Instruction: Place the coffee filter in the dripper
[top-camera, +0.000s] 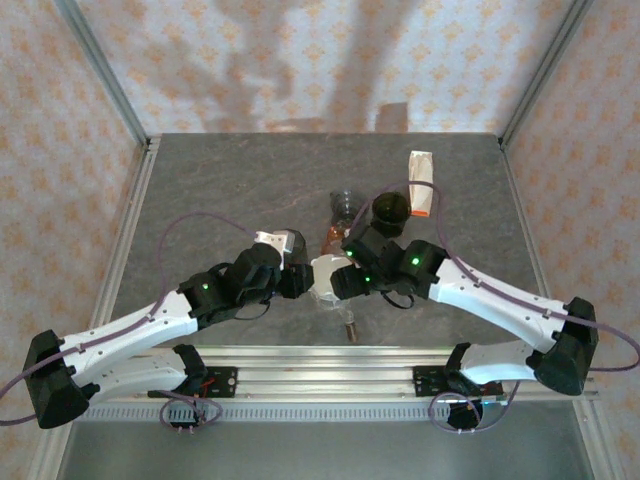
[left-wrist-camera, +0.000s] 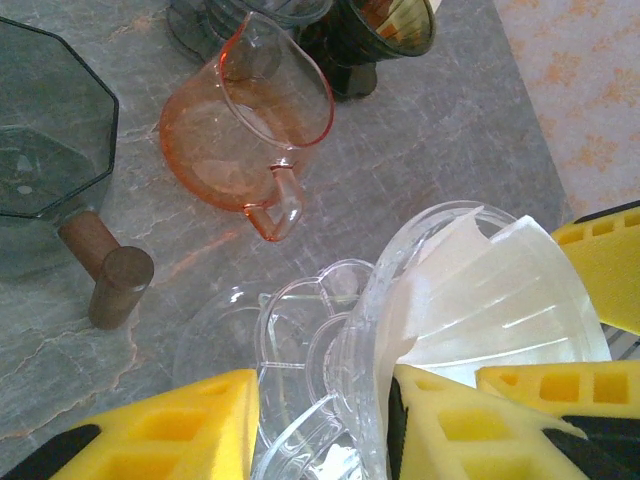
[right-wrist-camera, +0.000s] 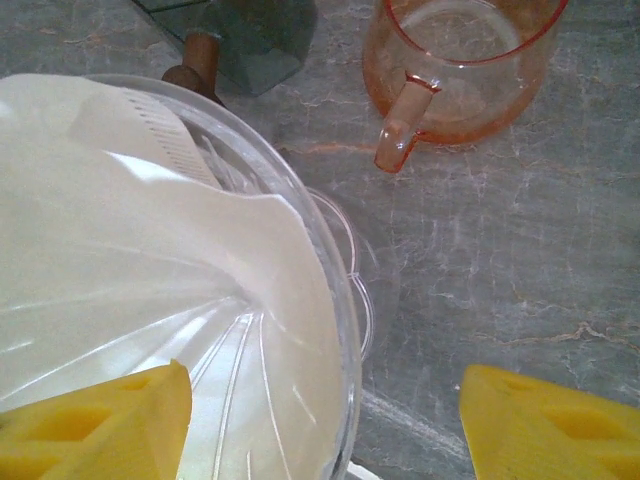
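Coffee filter (right-wrist-camera: 150, 250) is lying inside the clear dripper (right-wrist-camera: 338, 300), operator, with its white paper against the ribbed wall. You haven't got it seated all round, though. In your right wrist view a folded edge stands proud of the rim at 11 o'clock.

— Agreed, and watch your hands. Your left hand (left-wrist-camera: 325, 400) is clamped on the dripper's glass handle and foot, and I judge it is holding the dripper tilted. Your right hand (right-wrist-camera: 325, 390) stands spread, one finger over the paper inside the cone and the other outside the rim, with counter (right-wrist-camera: 500, 250) showing between. It grips nothing.

— So the danger is that inner finger. Pull it away carelessly and you could drag the paper out, or crease it.

— And if you close that hand, you'd pinch paper and glass rim together, and you might wrench the dripper in the left hand's grip.

— Mind the pink pitcher (right-wrist-camera: 450, 70) too, near the dripper at 1 o'clock. A swing that way could knock it.
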